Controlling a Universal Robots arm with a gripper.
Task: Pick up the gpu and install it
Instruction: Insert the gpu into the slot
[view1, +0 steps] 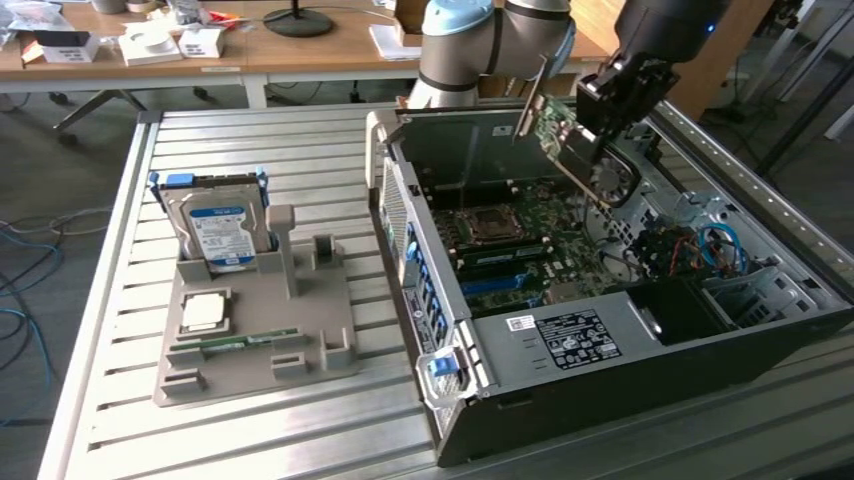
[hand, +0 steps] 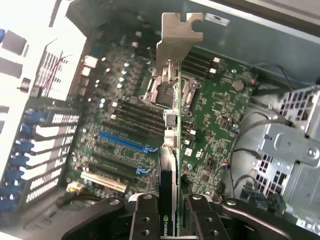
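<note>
While the gripper (view1: 597, 122) is clamping it in the frame's upper right, the thin green gpu (view1: 558, 128) is tilting lengthwise, its silver bracket (hand: 177, 37) pointing away from the gripper.

The hand (view1: 597, 122) holds the gpu (view1: 562, 128) tilted above the open case (view1: 461, 140).

text: NVIDIA — beside its logo | on: gpu (hand: 167, 175)
</note>
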